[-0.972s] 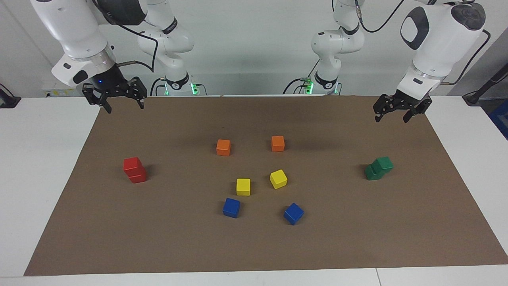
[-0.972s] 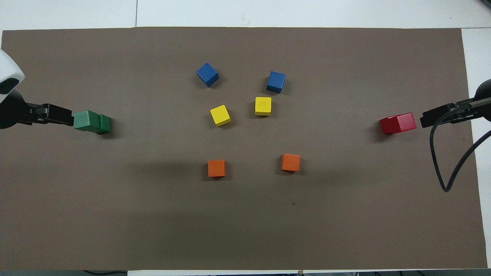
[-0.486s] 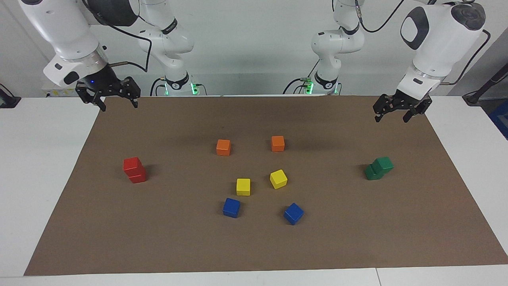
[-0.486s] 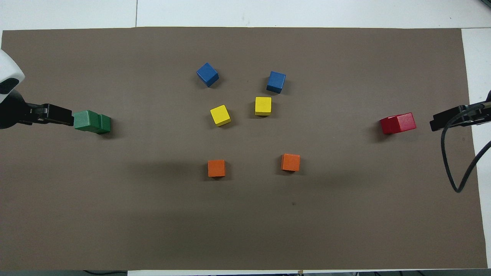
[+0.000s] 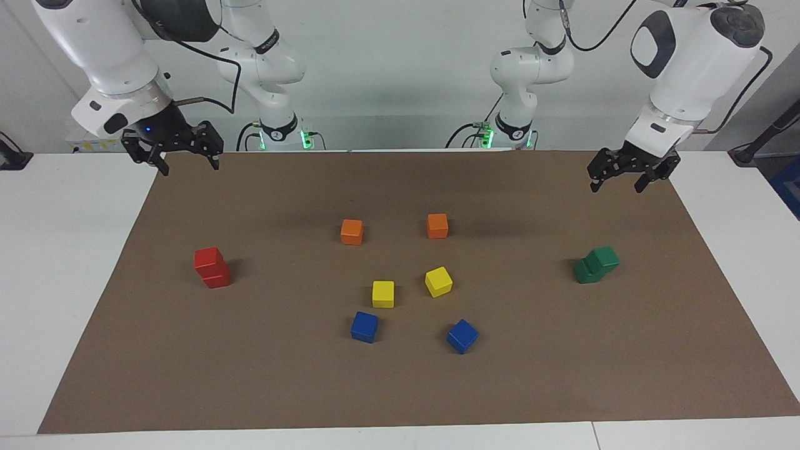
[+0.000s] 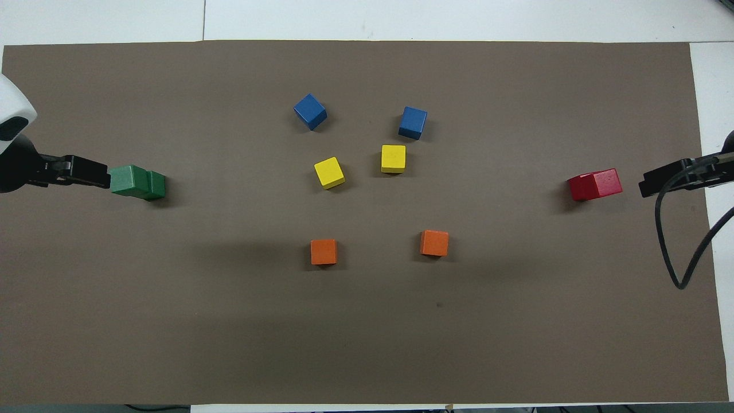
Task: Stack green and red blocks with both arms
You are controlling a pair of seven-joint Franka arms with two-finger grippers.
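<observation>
Both pincers hang empty with fingers apart: the left pincer above the mat's side edge, the two stacked green blocks below it toward the counter's middle; the right pincer likewise above the two stacked red blocks. Both upper blocks sit offset, so a knock could topple them. Two orange cubes, two yellow cubes and two blue cubes lie between.

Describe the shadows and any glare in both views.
Facing view: soft shadows on the brown paper mat beside the stacked red cubes and stacked green cubes; the glossy white arms show mild sheen. Overhead view: broad, faint dark patches by the two orange cubes; no glare on the mat.
</observation>
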